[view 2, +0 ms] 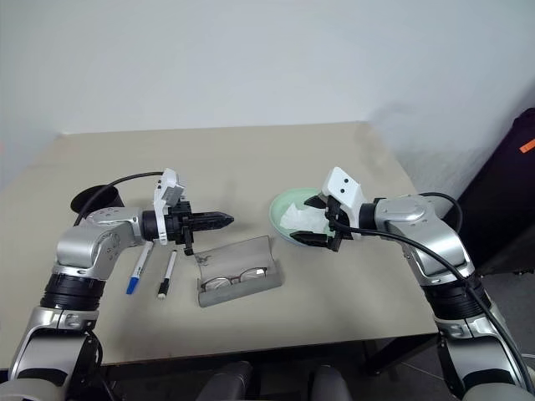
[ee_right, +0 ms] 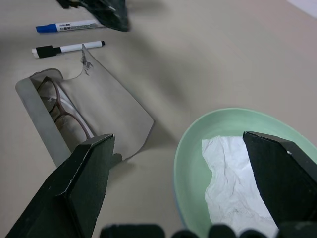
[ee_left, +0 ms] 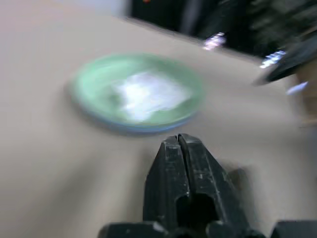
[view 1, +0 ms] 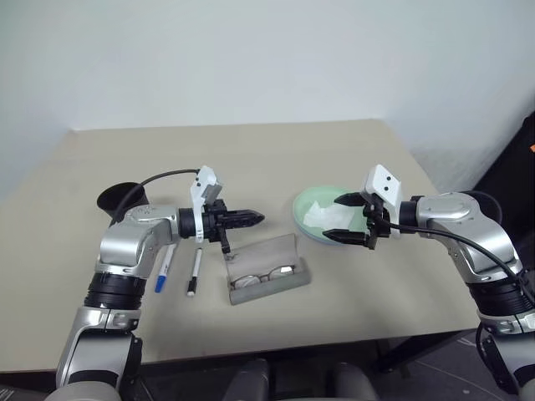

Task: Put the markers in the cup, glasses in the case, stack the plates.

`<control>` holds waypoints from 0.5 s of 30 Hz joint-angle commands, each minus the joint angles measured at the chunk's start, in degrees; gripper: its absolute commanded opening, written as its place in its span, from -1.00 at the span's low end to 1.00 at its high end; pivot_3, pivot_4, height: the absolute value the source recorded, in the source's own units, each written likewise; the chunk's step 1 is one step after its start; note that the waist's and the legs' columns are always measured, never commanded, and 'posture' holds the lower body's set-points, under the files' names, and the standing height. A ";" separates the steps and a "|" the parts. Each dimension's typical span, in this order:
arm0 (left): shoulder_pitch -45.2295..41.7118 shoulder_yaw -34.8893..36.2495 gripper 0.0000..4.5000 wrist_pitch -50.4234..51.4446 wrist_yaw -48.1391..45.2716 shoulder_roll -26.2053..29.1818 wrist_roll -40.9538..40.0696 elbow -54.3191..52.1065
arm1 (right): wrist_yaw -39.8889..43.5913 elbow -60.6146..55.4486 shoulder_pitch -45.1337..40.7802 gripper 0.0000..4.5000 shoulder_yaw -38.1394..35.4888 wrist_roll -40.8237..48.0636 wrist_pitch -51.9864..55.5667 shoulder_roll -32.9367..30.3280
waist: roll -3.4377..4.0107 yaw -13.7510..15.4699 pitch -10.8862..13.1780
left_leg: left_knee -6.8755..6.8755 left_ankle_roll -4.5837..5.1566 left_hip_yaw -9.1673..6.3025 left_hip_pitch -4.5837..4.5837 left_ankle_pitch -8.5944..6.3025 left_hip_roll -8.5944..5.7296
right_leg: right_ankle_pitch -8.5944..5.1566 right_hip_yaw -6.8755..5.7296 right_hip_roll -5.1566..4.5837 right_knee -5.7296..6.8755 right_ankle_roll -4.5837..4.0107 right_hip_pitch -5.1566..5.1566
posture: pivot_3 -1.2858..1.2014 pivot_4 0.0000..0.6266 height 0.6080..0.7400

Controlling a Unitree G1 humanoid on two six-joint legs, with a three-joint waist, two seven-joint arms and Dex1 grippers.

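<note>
The glasses lie inside the open grey case at the table's front middle. Left of it, the blue-capped marker and the black-capped marker lie side by side on the table. The black cup stands behind my left arm. The pale green plate rests on a light blue plate, whose rim shows beneath it. My left gripper is shut and empty, held above the case's far left corner. My right gripper hangs open over the green plate's right side, holding nothing.
A crumpled white tissue lies in the green plate. The table's front edge runs just below the case. A dark object stands off the table at the right.
</note>
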 commanded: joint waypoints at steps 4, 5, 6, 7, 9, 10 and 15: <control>0.68 -2.13 -0.99 -4.87 3.57 0.66 5.60 1.34 | 3.83 -1.66 -1.40 1.00 -1.93 1.84 -1.77 -2.17 | 0.00 0.01 0.00 | 0.01 0.00 0.00 -0.02 0.00 -0.01 | 0.00 0.00 -0.01 0.00 0.01 -0.01 | 0.03 -1.00 0.45; 1.57 -3.14 -0.99 -5.54 3.33 1.17 6.62 0.78 | 5.50 -2.00 -1.06 1.00 -2.63 2.90 -1.81 -3.04 | 0.00 0.02 0.00 | 0.01 0.00 0.00 -0.02 0.00 -0.01 | 0.00 0.00 -0.01 0.00 0.00 -0.01 | 0.03 -1.00 0.45; 2.36 -3.91 -0.99 -5.82 2.97 1.50 7.18 0.13 | 7.15 -2.28 -0.77 1.00 -3.18 3.97 -1.74 -3.99 | 0.00 0.00 0.00 | 0.01 0.00 0.00 -0.02 0.00 -0.01 | 0.00 0.00 -0.01 0.00 0.00 -0.01 | 0.03 -1.00 0.45; 2.98 -4.42 -0.99 -5.76 2.54 1.71 7.29 -0.55 | 8.59 -2.57 -0.49 1.00 -3.60 4.96 -1.65 -4.88 | 0.00 -0.02 0.00 | 0.00 0.00 0.01 -0.01 0.00 -0.01 | 0.00 0.00 -0.02 -0.01 0.00 -0.01 | 0.03 -1.00 0.45; 3.87 -4.93 -0.99 -5.32 1.72 2.06 7.00 -1.90 | 10.81 -3.24 -0.01 1.00 -4.47 7.05 -0.83 -6.40 | 0.00 0.00 0.00 | 0.00 0.00 0.02 -0.02 0.00 -0.01 | 0.00 0.00 -0.03 -0.01 0.00 -0.02 | 0.03 -1.00 0.45; 4.42 -5.16 -0.99 -5.05 1.15 2.37 6.80 -2.81 | 11.94 -3.70 0.30 1.00 -5.10 8.35 -0.06 -7.26 | -0.01 0.01 0.00 | 0.00 0.00 0.02 -0.02 -0.01 0.00 | 0.00 0.00 -0.03 -0.01 0.00 -0.02 | 0.03 -1.00 0.45; 7.17 -6.50 -0.99 -4.26 -1.53 4.33 6.67 -6.84 | 15.22 -3.93 2.14 1.00 -6.67 10.22 -0.43 -11.22 | -0.03 0.00 0.00 | 0.00 -0.01 0.00 -0.03 -0.02 0.00 | -0.01 -0.02 -0.08 -0.02 0.00 -0.02 | 0.03 -1.00 0.45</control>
